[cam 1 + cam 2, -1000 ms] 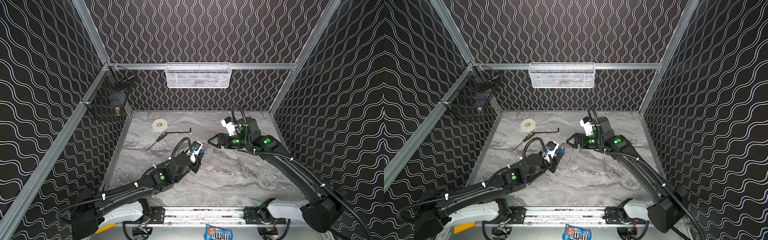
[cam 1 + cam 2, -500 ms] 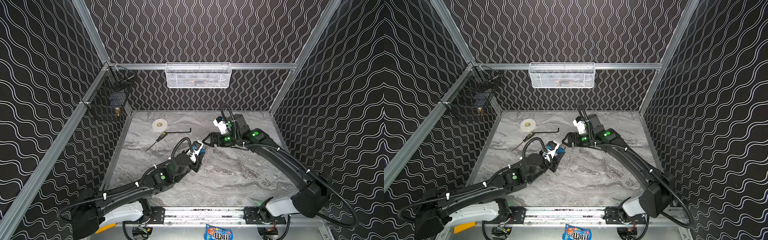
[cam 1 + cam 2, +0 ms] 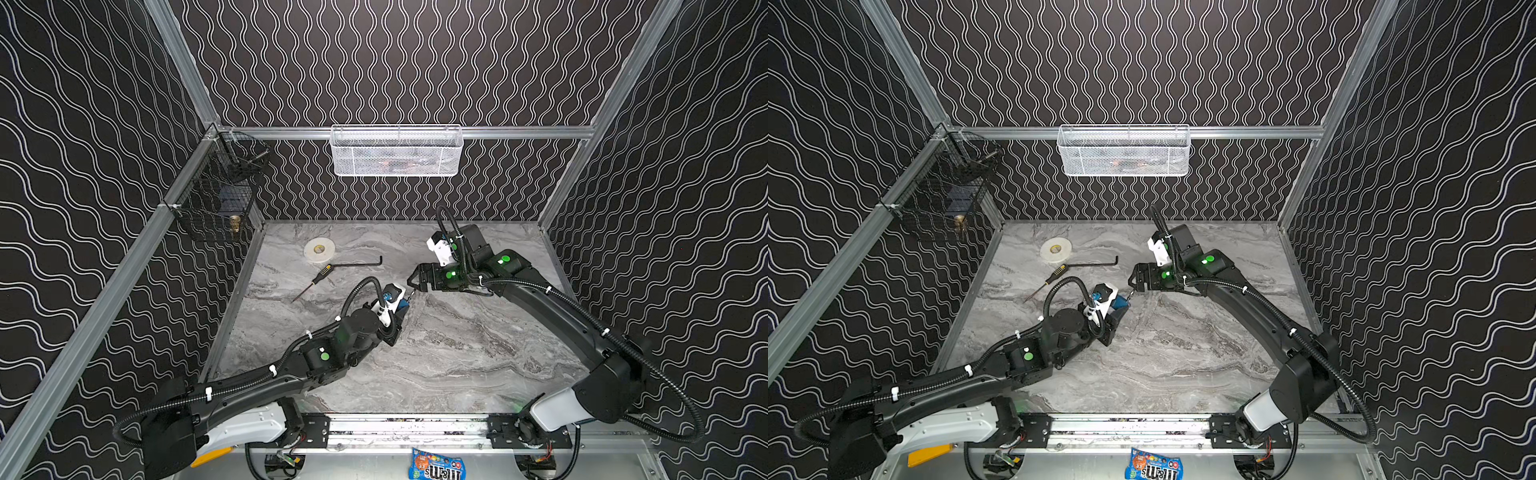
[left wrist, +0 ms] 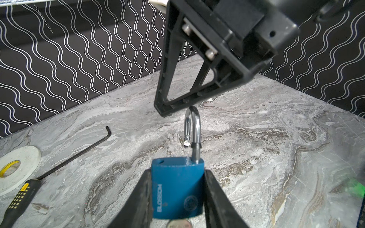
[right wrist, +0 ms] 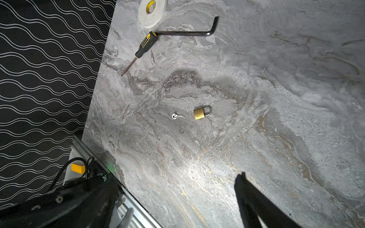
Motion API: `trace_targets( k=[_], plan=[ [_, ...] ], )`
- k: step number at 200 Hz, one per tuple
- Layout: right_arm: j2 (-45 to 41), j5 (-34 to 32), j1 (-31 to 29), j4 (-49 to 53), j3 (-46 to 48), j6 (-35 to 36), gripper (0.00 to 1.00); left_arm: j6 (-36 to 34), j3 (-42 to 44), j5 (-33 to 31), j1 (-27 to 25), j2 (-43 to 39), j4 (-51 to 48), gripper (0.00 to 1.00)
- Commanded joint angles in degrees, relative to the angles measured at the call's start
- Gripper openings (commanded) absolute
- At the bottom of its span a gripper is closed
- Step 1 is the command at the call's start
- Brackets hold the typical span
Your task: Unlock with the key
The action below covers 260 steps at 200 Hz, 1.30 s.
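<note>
While L end effector (image 4: 177,174) grips blue padlock (image 4: 177,194), open R end effector (image 3: 412,283) at shackle (image 4: 195,126); screwdriver (image 3: 319,276) nearby.

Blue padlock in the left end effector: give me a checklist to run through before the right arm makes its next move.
1. Grip: the left end effector clamps the blue padlock on both sides of its body. Ok.
2. Shackle released: its free end stands clear of the body. Ok.
3. Key seated: only a silver piece shows under the body. Cannot tell.
4. Right end effector ready: jaws spread, at the shackle's top. Ok.
5. Its contact with the shackle: cannot tell.
6. Clutter: the screwdriver, hex key and tape roll lie apart from the padlock. Ok.
</note>
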<state>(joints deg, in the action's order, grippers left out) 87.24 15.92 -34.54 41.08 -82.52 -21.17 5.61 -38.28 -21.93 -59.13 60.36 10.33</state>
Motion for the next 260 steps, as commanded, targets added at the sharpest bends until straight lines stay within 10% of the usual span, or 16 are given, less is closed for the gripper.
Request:
trace_targets(
  k=[1, 260],
  plan=[
    [-0.03, -1.25, -0.09, 3.30, -0.23, 2.30, 0.94, -1.41, 0.16, -0.90, 0.07, -0.51, 3.81, 0.00],
    [-21.18, -6.36, 9.13, -3.63, 21.53, -2.74, 0.96, 8.89, -6.28, 4.05, -2.87, 9.24, -9.30, 0.00]
  ],
)
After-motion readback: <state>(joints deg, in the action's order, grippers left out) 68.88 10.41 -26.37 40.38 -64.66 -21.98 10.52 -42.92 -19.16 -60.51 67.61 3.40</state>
